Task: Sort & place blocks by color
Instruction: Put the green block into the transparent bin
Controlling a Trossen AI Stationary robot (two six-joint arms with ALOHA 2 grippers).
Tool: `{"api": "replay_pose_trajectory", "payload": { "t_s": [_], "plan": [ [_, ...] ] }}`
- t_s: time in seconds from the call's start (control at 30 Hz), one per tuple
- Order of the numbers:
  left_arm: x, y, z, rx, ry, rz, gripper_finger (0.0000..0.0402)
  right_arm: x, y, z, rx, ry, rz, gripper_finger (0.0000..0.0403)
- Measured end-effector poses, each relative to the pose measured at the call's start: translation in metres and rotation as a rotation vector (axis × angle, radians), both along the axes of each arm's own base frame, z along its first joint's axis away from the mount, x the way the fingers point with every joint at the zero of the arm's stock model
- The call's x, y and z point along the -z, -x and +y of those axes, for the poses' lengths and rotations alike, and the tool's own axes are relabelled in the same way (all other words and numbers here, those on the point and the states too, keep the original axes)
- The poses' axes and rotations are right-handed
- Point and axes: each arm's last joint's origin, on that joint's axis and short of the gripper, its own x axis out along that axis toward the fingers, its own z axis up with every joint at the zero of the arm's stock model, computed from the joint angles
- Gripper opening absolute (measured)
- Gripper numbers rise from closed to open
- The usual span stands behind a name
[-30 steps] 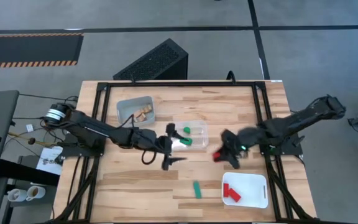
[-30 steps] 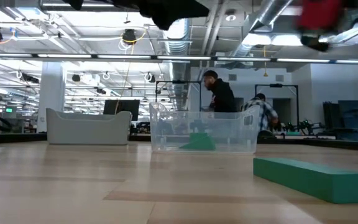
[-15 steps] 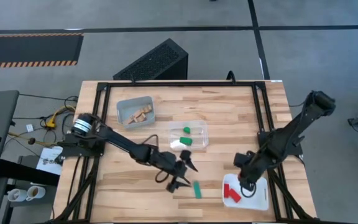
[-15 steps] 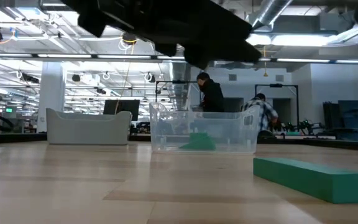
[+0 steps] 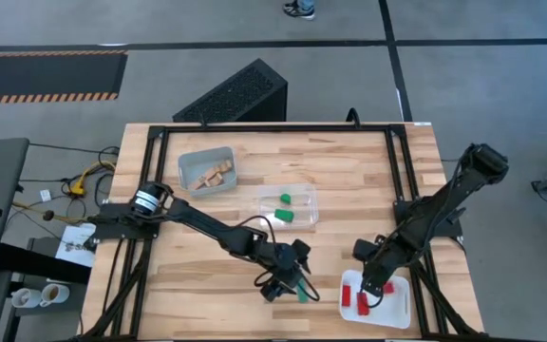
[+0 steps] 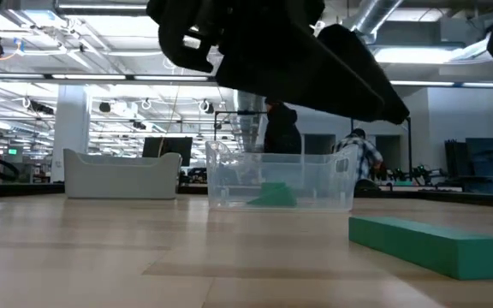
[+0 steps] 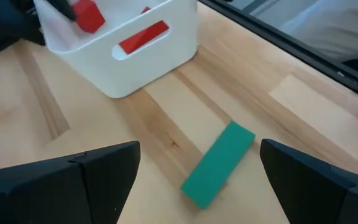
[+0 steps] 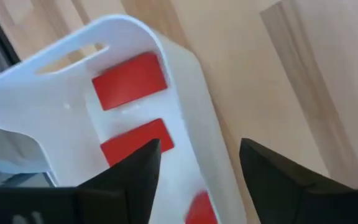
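A green bar lies flat on the table near its near edge, also visible in the left wrist view and low view. My left gripper hovers over it, open, one finger on either side, touching nothing. My right gripper is open above the white tray. Red blocks lie in that tray. One small red piece shows low between the right fingers, apart from them.
A clear container holding green blocks stands mid-table. A grey tray with pale wood blocks sits toward the far left. The white tray stands close beside the green bar. People stand in the room behind.
My left gripper has swung from beside the clear container toward the near edge and right, ending over the green bar. My right gripper, with something red in it a second ago, has moved from mid-table toward the near edge to above the white tray.
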Motion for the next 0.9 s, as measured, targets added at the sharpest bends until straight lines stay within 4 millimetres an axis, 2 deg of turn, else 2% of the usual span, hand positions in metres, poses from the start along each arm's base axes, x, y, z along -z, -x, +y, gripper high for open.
{"api": "replay_pose_trajectory", "payload": {
  "t_s": [0.3,0.47,0.53,0.6,0.67,0.9],
  "plan": [
    [0.010,0.001,-0.002,0.125,-0.062,-0.008,0.0321,-0.025,0.001,-0.003,0.006,0.041,-0.002,0.0194],
    [0.007,0.001,-0.002,0.206,-0.079,-0.029,0.0296,-0.044,-0.003,-0.005,0.016,0.094,-0.032,0.0191],
    [0.014,-0.004,-0.004,0.225,-0.086,-0.036,0.0282,-0.051,-0.005,-0.006,0.025,0.107,-0.050,0.0192],
    [0.024,-0.002,-0.003,0.232,-0.101,0.030,0.0271,-0.057,-0.008,-0.007,0.026,0.119,-0.069,0.0193],
    [0.031,-0.010,-0.006,0.238,-0.102,0.013,0.0264,-0.061,-0.010,-0.007,0.034,0.122,-0.089,0.0193],
    [0.048,-0.026,-0.010,0.251,-0.156,0.063,0.0261,-0.072,-0.016,-0.009,0.053,0.140,-0.143,0.0189]
  ]
}}
